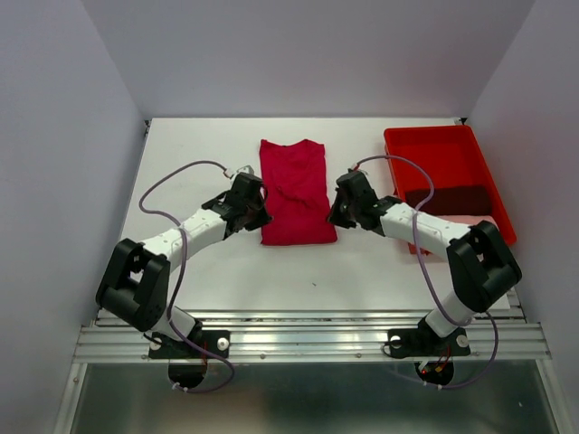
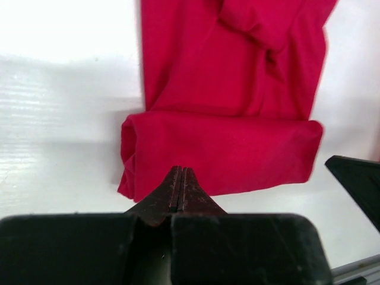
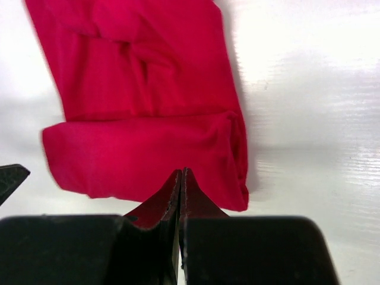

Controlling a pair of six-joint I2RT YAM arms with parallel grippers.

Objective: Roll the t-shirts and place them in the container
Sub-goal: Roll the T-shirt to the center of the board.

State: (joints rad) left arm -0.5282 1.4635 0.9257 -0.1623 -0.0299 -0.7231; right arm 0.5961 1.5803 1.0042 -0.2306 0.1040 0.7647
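Gleaming white table (image 1: 271, 280), pale walls (image 1: 317, 54), crimson t-shirt (image 1: 294, 194)

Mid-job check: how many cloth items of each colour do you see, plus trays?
Crimson t-shirt, on the table: 1
Dark maroon cloth, in the tray: 1
Pale pink cloth, in the tray: 1
Red tray: 1
Total: 4

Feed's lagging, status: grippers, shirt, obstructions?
Left gripper shut, right gripper shut, tips at the roll. Crimson t-shirt: near end rolled, rest unrolled. Red tray off right, not blocking.
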